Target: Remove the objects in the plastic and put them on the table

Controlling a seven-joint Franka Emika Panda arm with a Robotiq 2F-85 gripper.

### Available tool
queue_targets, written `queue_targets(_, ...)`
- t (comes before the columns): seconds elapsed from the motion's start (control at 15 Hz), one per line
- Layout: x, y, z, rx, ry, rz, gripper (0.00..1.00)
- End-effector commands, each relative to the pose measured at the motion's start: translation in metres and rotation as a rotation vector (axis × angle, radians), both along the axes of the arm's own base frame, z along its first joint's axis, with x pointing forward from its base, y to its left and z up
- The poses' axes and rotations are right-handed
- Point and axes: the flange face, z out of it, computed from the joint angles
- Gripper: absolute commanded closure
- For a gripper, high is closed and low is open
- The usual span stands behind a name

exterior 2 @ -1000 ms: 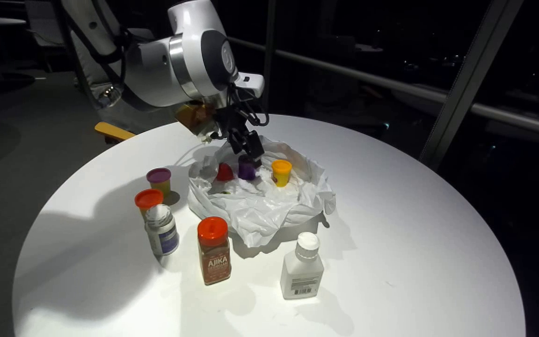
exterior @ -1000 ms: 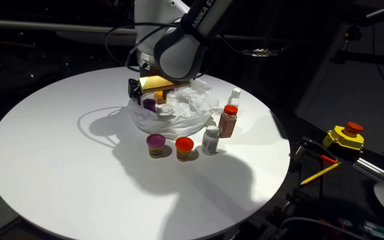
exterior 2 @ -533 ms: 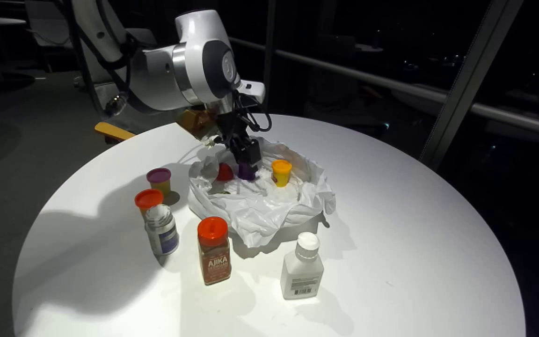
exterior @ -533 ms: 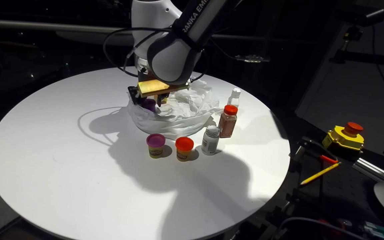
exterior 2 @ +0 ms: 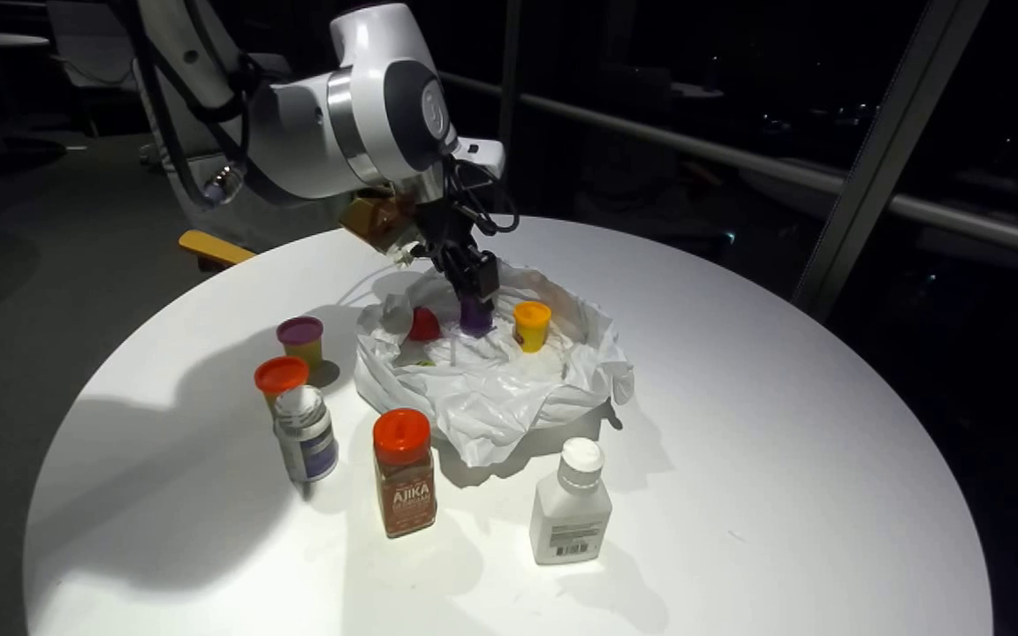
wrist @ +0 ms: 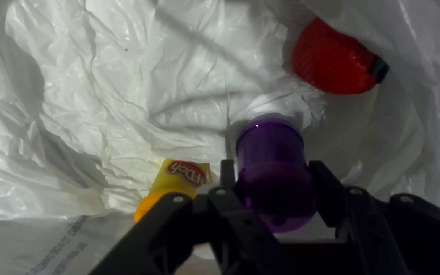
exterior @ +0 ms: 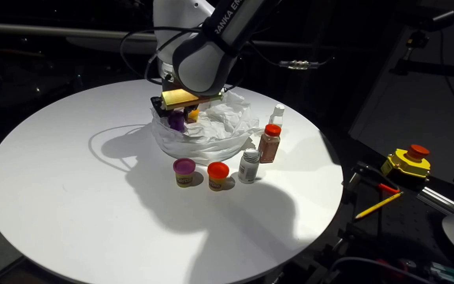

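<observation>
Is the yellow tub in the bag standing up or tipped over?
Upright. In an exterior view, the yellow tub shows its orange lid on top and its body straight below, inside the bag.

In an exterior view I see room over the counter [exterior: 69, 197] left of the bag [exterior: 203, 148]; tubs [exterior: 184, 169] and bottles [exterior: 248, 169] hem its front and right. Inside, a yellow tub [wrist: 171, 183] crowds the tool [wrist: 273, 172].

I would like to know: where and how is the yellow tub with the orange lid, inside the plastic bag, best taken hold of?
Probably grip the yellow tub by opposite sides of its round body, just below the orange lid, coming down from above. It stands roughly upright, lid on top, and the plastic bag rises around it, so a sideways approach would likely catch plastic.
</observation>
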Motion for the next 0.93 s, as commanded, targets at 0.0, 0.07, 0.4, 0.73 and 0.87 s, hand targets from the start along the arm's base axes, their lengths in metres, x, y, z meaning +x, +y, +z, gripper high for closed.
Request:
queue_targets(0.0, -0.011, 0.011, 0.042, -0.058, -0.026, -0.046, 0.74)
queue_targets(0.07, -0.016, 0.015, 0.052, -0.071, -0.04, -0.057, 0.74)
queue_targets(0.4, -0.064, 0.067, 0.1, -0.104, -0.104, -0.055, 0.74)
queue_targets(0.73, -0.113, 0.139, 0.111, -0.078, -0.111, 0.062, 0.74)
queue_targets(0.87, -0.126, 0.161, 0.095, -0.048, -0.078, 0.115, 0.74)
